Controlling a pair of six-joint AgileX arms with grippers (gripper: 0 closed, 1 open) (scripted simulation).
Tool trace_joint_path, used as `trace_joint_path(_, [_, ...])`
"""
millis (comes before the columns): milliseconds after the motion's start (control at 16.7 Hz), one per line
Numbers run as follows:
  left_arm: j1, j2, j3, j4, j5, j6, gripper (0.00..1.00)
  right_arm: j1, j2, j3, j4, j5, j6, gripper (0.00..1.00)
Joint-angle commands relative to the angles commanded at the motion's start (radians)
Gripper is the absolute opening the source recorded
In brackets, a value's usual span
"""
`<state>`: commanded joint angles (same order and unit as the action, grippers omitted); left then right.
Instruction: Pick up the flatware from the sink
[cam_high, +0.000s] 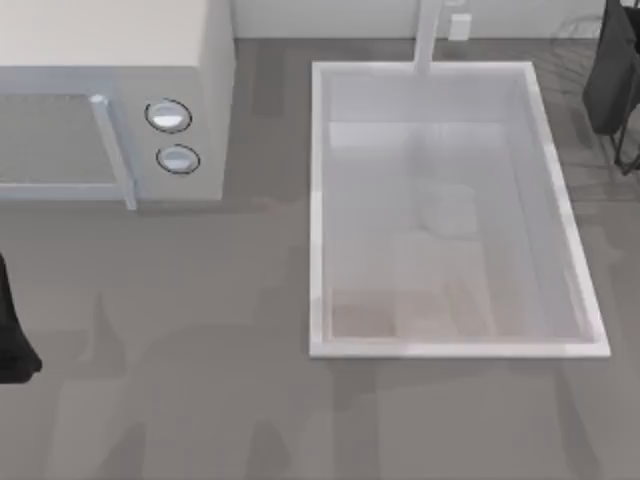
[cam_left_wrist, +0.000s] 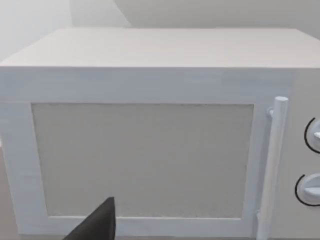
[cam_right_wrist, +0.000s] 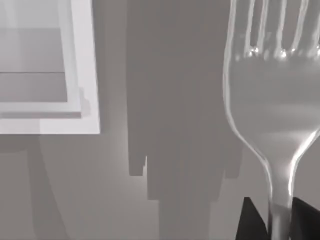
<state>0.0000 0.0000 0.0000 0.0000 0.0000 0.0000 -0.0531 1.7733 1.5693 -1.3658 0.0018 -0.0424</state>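
Observation:
The flatware, a shiny silver fork (cam_right_wrist: 272, 100), hangs close to the right wrist camera with its tines pointing away. My right gripper (cam_right_wrist: 277, 212) is shut on the fork's narrow handle, with a black finger (cam_right_wrist: 250, 222) on each side. The fork is held above the grey counter, outside a corner of the sink (cam_right_wrist: 85, 80). In the top view the sink (cam_high: 318, 200) is a large white basin at centre right, and my right gripper (cam_high: 612, 80) is out of sight, past its near right corner. My left gripper (cam_high: 10, 345) is parked at the left edge.
A white microwave (cam_high: 205, 100) with two round knobs (cam_high: 168, 116) stands at the back left; the left wrist view faces its door (cam_left_wrist: 142, 160). A white faucet post (cam_high: 428, 35) rises at the sink's far rim. Grey counter lies in front of the sink.

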Motion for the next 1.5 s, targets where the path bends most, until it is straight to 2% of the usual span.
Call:
trace_joint_path(180, [0.000,0.000,0.000,0.000,0.000,0.000,1.00,0.000,0.010,-0.066,0.070,0.000,0.001,0.00])
trace_joint_path(600, [0.000,0.000,0.000,0.000,0.000,0.000,1.00,0.000,0.060,-0.327,0.394,-0.001,0.003,0.00])
trace_joint_path(900, [0.000,0.000,0.000,0.000,0.000,0.000,1.00,0.000,0.068,-0.355,0.422,-0.001,0.003,0.00])
trace_joint_path(1500, [0.000,0.000,0.000,0.000,0.000,0.000,1.00,0.000,0.068,-0.355,0.422,-0.001,0.003,0.75])
